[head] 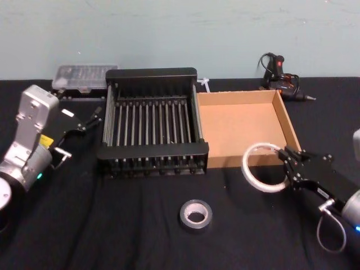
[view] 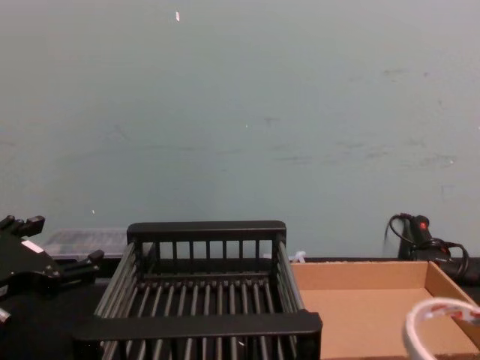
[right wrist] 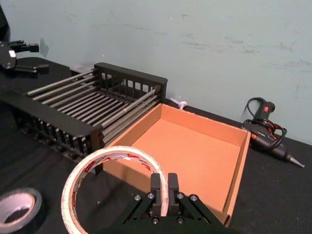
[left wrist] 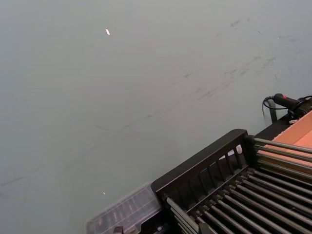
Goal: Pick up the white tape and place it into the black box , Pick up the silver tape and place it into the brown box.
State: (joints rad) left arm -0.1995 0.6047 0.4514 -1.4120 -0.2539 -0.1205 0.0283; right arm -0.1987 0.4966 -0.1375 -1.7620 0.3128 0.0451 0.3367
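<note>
- Two fingers of my right gripper (head: 288, 169) are pinching the white tape (head: 263, 167) by its rim, lifting it near the brown box (head: 242, 126), so I can carry it to the black box (head: 152, 121).
- My left gripper (head: 84, 121) is waiting with fingers spread beside that box.

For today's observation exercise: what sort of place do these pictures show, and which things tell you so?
Probably a robot test bench or workshop, not a home. A table draped in black cloth stands against a scuffed, bare wall; a glue gun and a clear parts case lie at the back; a robot arm's right gripper holds the white tape.

White tape (head: 263, 167), red-printed core; black box (head: 151, 121).
</note>
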